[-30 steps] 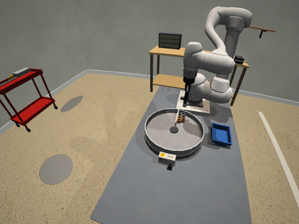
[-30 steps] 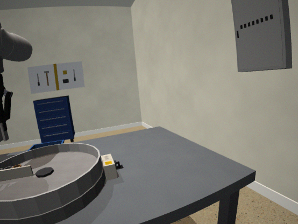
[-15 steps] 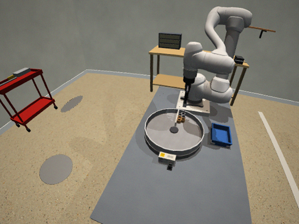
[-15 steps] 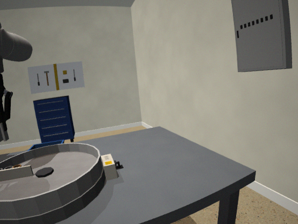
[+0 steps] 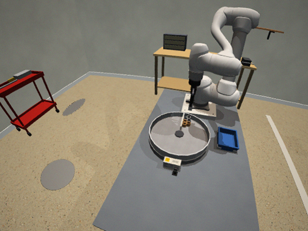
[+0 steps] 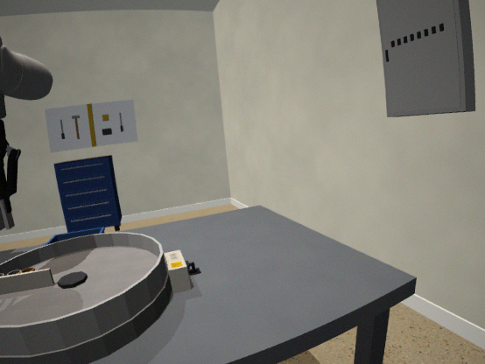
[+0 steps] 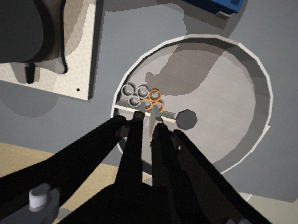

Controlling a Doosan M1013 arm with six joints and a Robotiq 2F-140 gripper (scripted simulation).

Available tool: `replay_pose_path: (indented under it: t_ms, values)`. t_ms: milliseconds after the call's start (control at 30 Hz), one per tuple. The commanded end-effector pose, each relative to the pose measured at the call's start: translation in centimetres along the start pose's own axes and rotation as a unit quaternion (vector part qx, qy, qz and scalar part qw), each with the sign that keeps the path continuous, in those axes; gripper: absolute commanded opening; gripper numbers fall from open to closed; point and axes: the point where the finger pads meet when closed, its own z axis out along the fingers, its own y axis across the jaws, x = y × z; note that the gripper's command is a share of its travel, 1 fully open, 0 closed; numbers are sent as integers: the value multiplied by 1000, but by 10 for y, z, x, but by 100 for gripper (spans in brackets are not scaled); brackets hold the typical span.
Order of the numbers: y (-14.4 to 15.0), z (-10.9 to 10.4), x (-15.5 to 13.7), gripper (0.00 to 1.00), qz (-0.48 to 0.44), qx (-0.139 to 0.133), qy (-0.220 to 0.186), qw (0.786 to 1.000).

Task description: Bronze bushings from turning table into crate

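So here's where we're at: our gripper [image 7: 148, 117] is hanging up in the air above the near rim of the turning table [image 5: 155, 141], fingers pinched almost together with nothing between them. In the wrist view we look straight down past the dark fingers and see the whole cluster of parts below, well apart from the tips.

The bronze bushings [image 7: 154, 100] sit on the turning table right next to the steel bushings [image 7: 134, 93], all bunched together in one little group close to the rim on the robot's side. They rest against a pale divider bar [image 7: 170, 117] that runs from the rim toward the dark hub [image 5: 179, 134] in the middle. We count about three steel rings and what looks like three orange ones, but they overlap, so we can't be sure of the exact number.

The blue crate [image 5: 227, 138] sits on the grey table [image 5: 199, 191] just beside the turning table. A small white control box [image 5: 172, 161] with a yellow label is touching the turning table's outer wall on the side away from the robot
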Motion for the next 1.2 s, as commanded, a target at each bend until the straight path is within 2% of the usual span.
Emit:
replay_pose_path:
  t_ms: [0, 433, 733, 900, 1167]
  values:
    - [0, 0, 0, 9, 0, 0, 0, 1000]
    - [0, 0, 0, 6, 0, 0, 1, 1000]
    - [4, 6, 0, 6, 1, -2, 33, 999]
    - [12, 16, 0, 6, 2, -8, 88, 996]
    - [22, 41, -2, 6, 1, -4, 224, 975]
